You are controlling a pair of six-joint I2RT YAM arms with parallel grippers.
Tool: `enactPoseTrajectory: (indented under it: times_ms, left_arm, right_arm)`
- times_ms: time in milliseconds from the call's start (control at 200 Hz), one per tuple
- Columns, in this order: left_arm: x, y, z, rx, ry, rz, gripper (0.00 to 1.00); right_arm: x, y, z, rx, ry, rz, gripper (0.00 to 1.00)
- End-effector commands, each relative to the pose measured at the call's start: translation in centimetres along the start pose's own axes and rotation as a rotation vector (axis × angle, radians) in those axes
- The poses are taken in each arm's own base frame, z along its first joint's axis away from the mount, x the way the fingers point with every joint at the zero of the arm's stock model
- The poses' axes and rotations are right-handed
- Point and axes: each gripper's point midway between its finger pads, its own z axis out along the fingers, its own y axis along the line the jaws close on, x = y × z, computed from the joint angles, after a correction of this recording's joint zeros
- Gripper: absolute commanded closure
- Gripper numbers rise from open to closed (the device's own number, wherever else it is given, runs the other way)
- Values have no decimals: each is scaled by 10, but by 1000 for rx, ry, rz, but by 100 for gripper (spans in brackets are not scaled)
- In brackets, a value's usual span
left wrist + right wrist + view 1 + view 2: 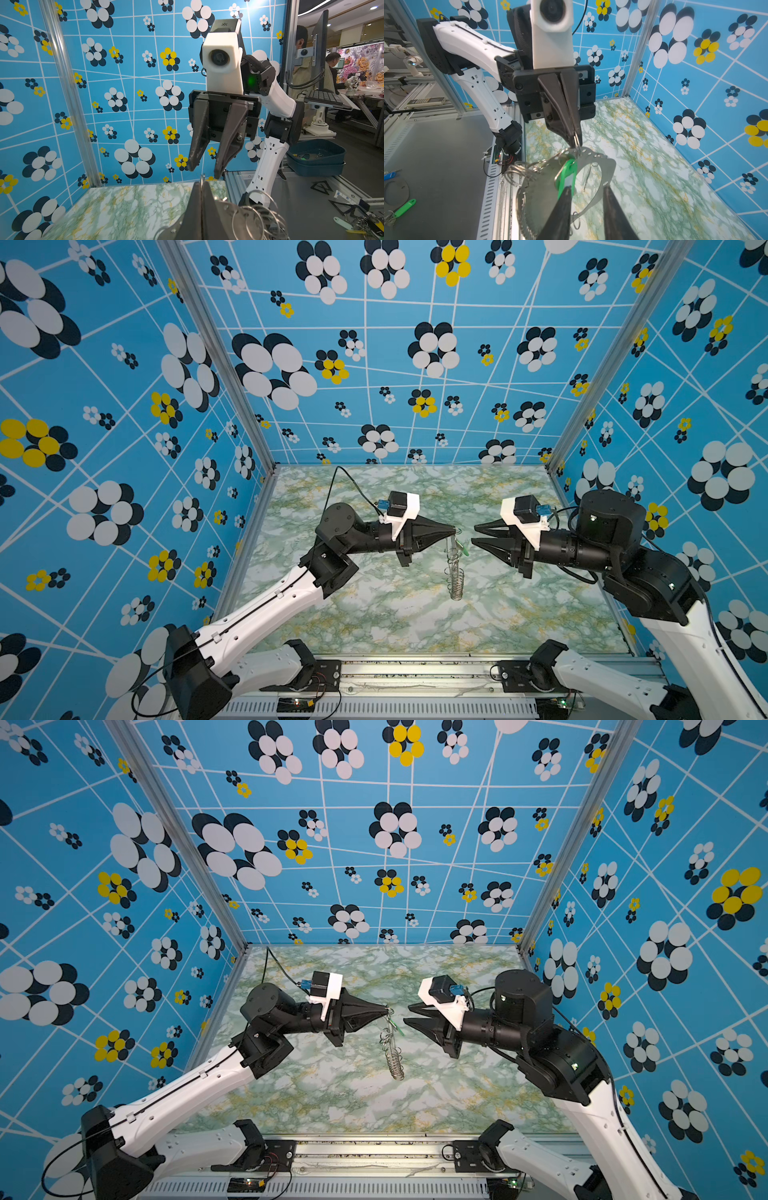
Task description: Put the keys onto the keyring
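Desk (374, 626): green-white marble pattern, yellow veins. Blue walls (374, 377) left, far, right: white lines, black-white and yellow flower prints. Aluminium posts (216, 356) at far corners. Slotted metal rail (415, 709) along near edge. Outside enclosure, right side, in left wrist view: dark teal tray (315, 164), monitor (321, 52), keyboard (324, 97), two people (332, 62). Left side, in right wrist view: keypad device (424, 101) on frame.

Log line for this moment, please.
left jaws: shut on keyring, hanging down | key: on keyring loop | right jaws: open, close to key
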Motion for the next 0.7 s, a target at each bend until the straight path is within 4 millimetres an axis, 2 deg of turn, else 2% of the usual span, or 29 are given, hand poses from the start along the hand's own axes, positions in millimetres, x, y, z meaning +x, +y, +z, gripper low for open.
enactPoseTrajectory:
  times_ms: [0,265,450,575,695]
  left_arm:
    - [-3,-5,0,22,5,3,91]
    - [2,-2,3,17,22,1,87]
    - [-5,-1,1,4,3,13,96]
    - [-11,-3,-2,3,-21,22,85]
    - [-13,-3,-4,3,-30,20,84]
  right_arm:
    - [-23,4,-10,-4,-86,-38,100]
    - [-24,5,-10,-7,-92,-40,100]
    - [-23,4,-8,-8,-86,-40,100]
    - [-20,3,-6,-5,-75,-37,100]
    - [-19,3,-7,-2,-73,-36,100]
